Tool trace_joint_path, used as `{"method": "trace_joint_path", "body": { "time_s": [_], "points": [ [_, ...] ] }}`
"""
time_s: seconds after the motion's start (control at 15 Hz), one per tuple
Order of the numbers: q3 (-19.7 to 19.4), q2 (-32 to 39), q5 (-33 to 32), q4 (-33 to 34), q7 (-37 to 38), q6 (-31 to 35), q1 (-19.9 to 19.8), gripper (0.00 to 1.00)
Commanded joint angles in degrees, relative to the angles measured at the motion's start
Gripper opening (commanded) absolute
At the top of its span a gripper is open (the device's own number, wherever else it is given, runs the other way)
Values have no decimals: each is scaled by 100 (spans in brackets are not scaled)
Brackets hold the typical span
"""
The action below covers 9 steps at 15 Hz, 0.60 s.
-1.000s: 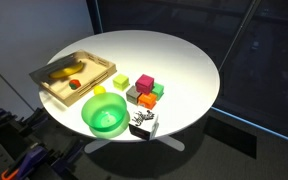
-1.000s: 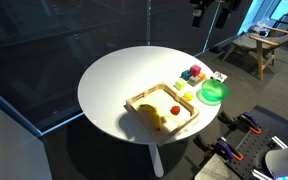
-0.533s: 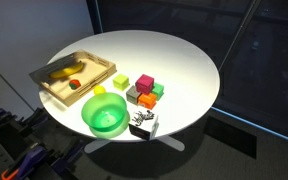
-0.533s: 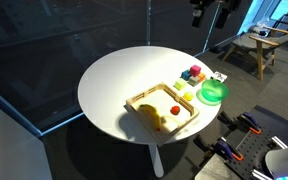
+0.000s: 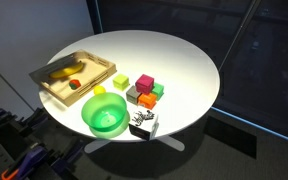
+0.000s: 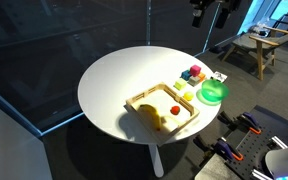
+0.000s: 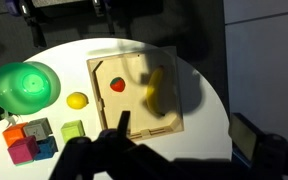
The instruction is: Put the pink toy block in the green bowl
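Jaws unreadable: your gripper (image 6: 210, 16) hangs high above the far rim of the round white table (image 5: 184, 55), dark against the glass. In the wrist view its parts are only black, blurred shapes along the bottom edge, so you cannot tell whether it is parted or closed. Nothing visible in it.

Pink toy block (image 5: 145, 83): flat on one face on top of the cluster of blocks. It is a cube, so no long axis. In the wrist view (image 7: 22, 151) its edges run roughly square to the frame, and it touches a blue block (image 7: 46, 148), with an orange block (image 7: 14, 133) and a grey block (image 7: 36, 130) just beside it. A yellow-green block (image 7: 72, 130) sits slightly apart.

Green bowl (image 5: 104, 115): upright, near the cluster at the table edge, with nothing visible inside.

Wooden tray (image 7: 174, 120) holds a banana (image 7: 156, 88) and a strawberry. Between the tray and the bowl lies a lemon (image 7: 77, 100). A black-and-white object (image 5: 144, 125) at the rim is hard to make out.
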Motion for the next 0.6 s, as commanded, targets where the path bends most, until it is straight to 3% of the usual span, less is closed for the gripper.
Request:
{"method": "trace_joint_path", "body": {
  "time_s": [0.0,0.53],
  "points": [
    [25,3,9,11,-10,-13,-33,100],
    [5,11,-264,-23,-22,52,-139,100]
  ]
}}
